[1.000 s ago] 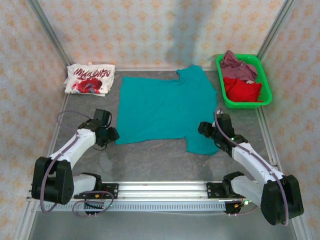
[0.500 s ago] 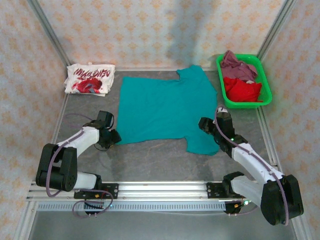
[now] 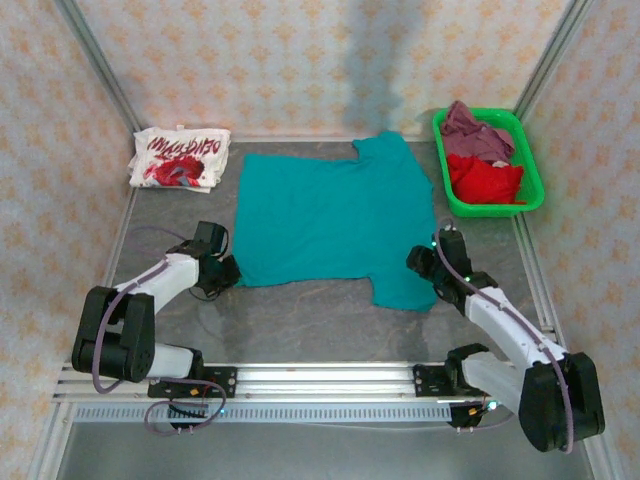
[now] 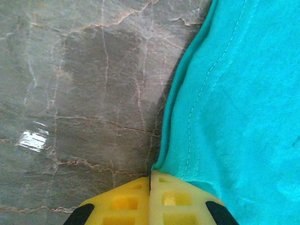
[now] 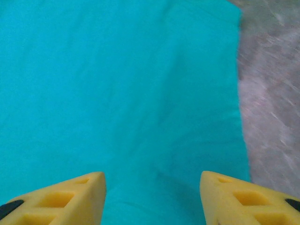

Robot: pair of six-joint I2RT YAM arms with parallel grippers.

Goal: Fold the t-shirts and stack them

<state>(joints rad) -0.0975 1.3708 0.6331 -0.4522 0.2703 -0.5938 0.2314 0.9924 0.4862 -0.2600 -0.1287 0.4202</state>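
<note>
- The teal t-shirt (image 3: 330,215) lies spread flat mid-counter, collar end toward the right and hem toward the left, with one sleeve reaching toward the right arm.
- The left fingers (image 3: 227,272) are pressed together at the near-left hem corner (image 4: 159,161). In the left wrist view the stitched edge runs right into them, so they look to be pinching that corner.
- The right fingers (image 3: 421,262) are spread wide above the near-right sleeve and grip nothing. The cloth's edge and bare counter (image 5: 272,93) lie just to their right.
- Step in hand, as I judge it: take both near corners, then carry them to the far edge for the first fold.
- To do it well, the right fingers should drop onto the cloth's edge and close on both layers.
- Lift both sides together and level, so the near edge stays taut and no wrinkle gets folded in.
- A white t-shirt (image 3: 180,157) sits folded at the far left. Red (image 3: 487,180) and mauve (image 3: 472,128) tees wait in the green basket (image 3: 532,196).
</note>
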